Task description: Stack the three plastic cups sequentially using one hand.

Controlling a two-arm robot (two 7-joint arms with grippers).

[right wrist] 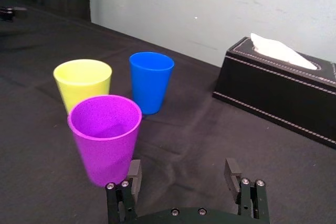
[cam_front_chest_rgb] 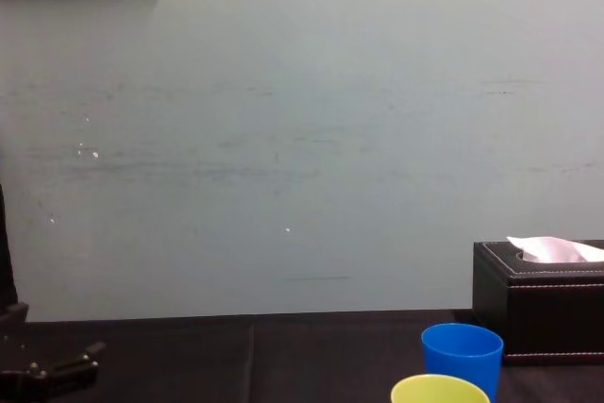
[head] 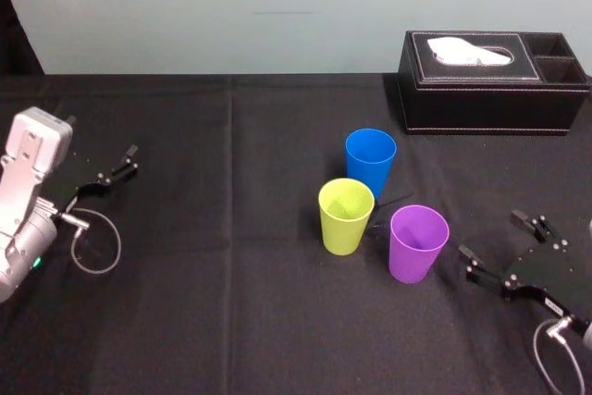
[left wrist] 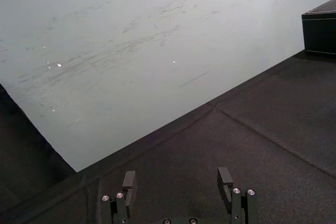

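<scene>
1. Plainly, the three cups are seen upright and mouth-up on the black worktop (head: 231,312), close together, none touching and none nested. The purple cup (head: 418,243) is nearest the robot's right side, the yellow-green cup (head: 345,216) is just to its left, and the blue cup (head: 370,162) is farther back, toward the tissue box (head: 490,90).
2. The cups are judged light, thin-walled and smooth, so some slip in the grasp and easy tipping under a sideways nudge are to be expected. The walls would probably flex if squeezed hard.
3. A hold across the upper wall, a little below the rim, is suggested, where the taper is widest and the rim lends stiffness. Modest pressure should be enough.
4. The right gripper (head: 495,240) is spread wide and holds nothing. It is placed near the purple cup, on that cup's right, and is aimed toward it.
5. The left gripper (head: 111,169) is parked at the far left of the worktop, well apart from the cups, with its fingers apart and nothing between them.
</scene>
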